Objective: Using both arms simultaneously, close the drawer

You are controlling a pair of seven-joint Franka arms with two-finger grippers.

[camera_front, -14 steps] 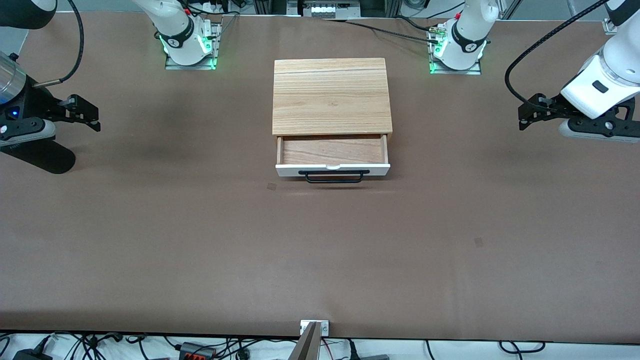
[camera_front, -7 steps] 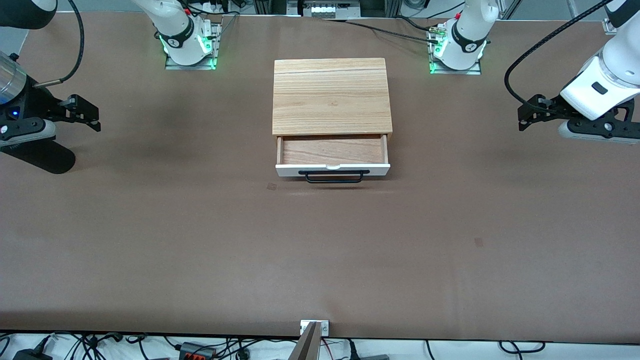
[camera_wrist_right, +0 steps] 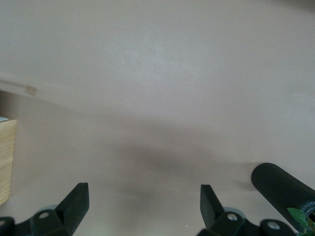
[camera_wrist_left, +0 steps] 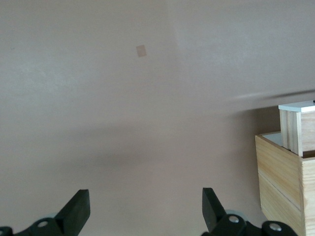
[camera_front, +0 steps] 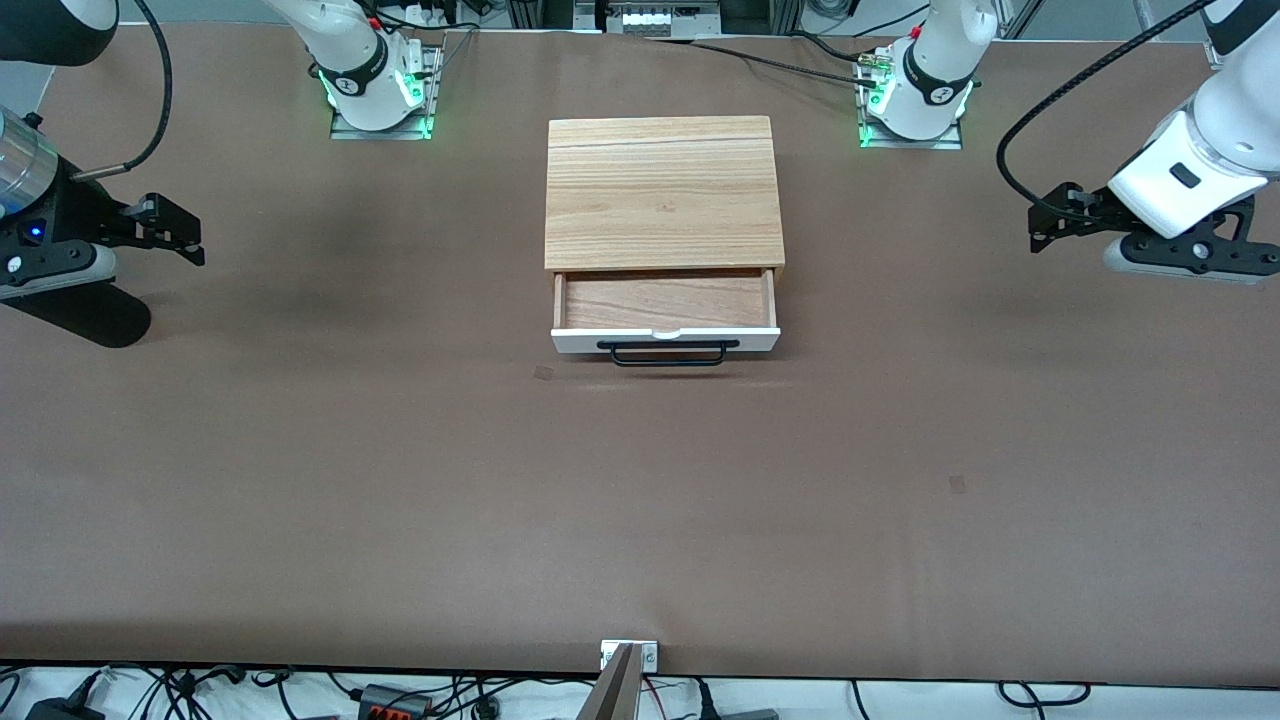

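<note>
Drawer (camera_front: pixel 665 312) stands pulled out of the light-wood cabinet (camera_front: pixel 664 192), its reddish-brown bottom exposed, white front panel and black bar handle (camera_front: pixel 667 353) facing the front edge of the desk (camera_front: pixel 640 520). The cabinet sits midway between the two arm bases, close to the desk edge where those bases are mounted; the drawer projects from it toward the front edge.

Left arm (camera_front: pixel 1195 160) reaches down from the desk corner at its own end, forearm slanted, wrist turned so that the left end effector (camera_front: pixel 1040 225) points down at the desk. It hangs over bare desk near the left arm's end edge, well apart from the drawer. In the left wrist view the left end effector (camera_wrist_left: pixel 145 209) has its fingers spread wide with nothing between them, and a corner of the cabinet and drawer side shows.

Right arm (camera_front: pixel 40 200) enters at the desk edge at its own end, wrist likewise turned, the right end effector (camera_front: pixel 190 245) aimed down over bare desk, well apart from the cabinet. In the right wrist view the right end effector (camera_wrist_right: pixel 142 206) is spread wide and holds nothing.

Neither end effector touches the drawer.

Small square marks lie on the desk surface, one (camera_front: pixel 543 373) just beside the drawer front.
</note>
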